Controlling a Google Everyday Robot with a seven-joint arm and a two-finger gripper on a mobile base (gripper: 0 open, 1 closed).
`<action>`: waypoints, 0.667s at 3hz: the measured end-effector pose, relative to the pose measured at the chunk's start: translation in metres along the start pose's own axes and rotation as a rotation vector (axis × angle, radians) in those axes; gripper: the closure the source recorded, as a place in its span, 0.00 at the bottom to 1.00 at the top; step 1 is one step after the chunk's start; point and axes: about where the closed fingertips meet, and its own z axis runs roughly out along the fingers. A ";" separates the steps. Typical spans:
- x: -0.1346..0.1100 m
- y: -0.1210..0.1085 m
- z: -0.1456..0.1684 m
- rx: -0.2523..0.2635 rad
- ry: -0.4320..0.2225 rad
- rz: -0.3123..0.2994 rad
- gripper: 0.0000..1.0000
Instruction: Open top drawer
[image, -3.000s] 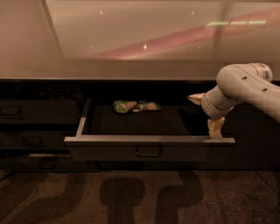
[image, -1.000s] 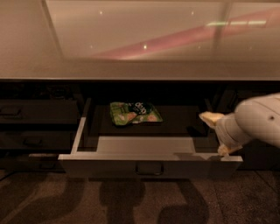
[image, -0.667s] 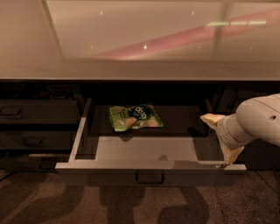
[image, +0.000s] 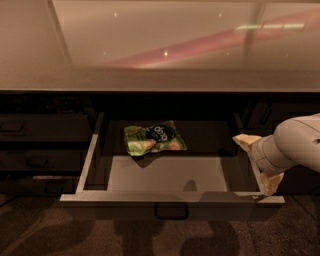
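the two pale fingers (image: 272, 183) stand spread, one tip by the front right corner, the other further back; whether they press on anything i cannot tell. the gripper (image: 258, 162) sits at the right wall of the top drawer (image: 170, 198), which stands well out under the counter (image: 150, 80), handle (image: 171, 214) free. risks: pulling from one corner could skew and jam the drawer, a tip could slip off the wall, and an overlong pull could hit the stop and jolt the bag (image: 154, 139).

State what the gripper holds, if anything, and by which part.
Cannot be told: the gripper sits at the top drawer's right front corner, but any grip is unclear.
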 end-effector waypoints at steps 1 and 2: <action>0.000 0.000 0.000 0.000 0.000 0.000 0.00; -0.003 0.006 -0.004 0.003 0.007 -0.007 0.00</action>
